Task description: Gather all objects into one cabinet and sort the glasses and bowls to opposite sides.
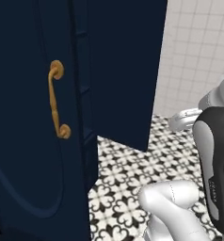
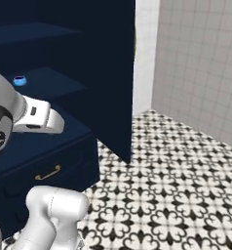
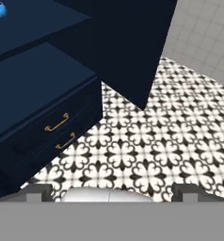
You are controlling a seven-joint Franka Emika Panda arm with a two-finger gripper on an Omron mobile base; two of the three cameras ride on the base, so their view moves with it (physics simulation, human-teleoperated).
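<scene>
The biggest thing in sight is the navy cabinet door [image 1: 34, 141], swung close to the left base camera, with its long curved brass handle [image 1: 56, 100] standing upright on it. Behind it a second dark panel [image 2: 113, 73] reaches down toward the black-and-white patterned floor [image 2: 176, 185], and a pale tiled wall [image 2: 201, 63] closes the corner.

Lower down sit the navy base drawers [image 3: 48, 122] with small brass pulls [image 3: 56, 122], topped by a dark blue surface [image 3: 34, 75].

The white arm [image 2: 37, 117] reaches in from the left edge of the right base view. Its fingers [image 3: 113, 194] are spread wide and hold nothing; their tips show at the bottom of the hand view, pointing at floor and drawers.

The small blue bowl [image 2: 19, 80] rests alone on a ledge above the drawers, well apart from the fingers.

As I judge it, the gathering has hardly begun: the blue bowl is not yet picked up, and the cups and mesh bowl remain to be collected and sorted.
</scene>
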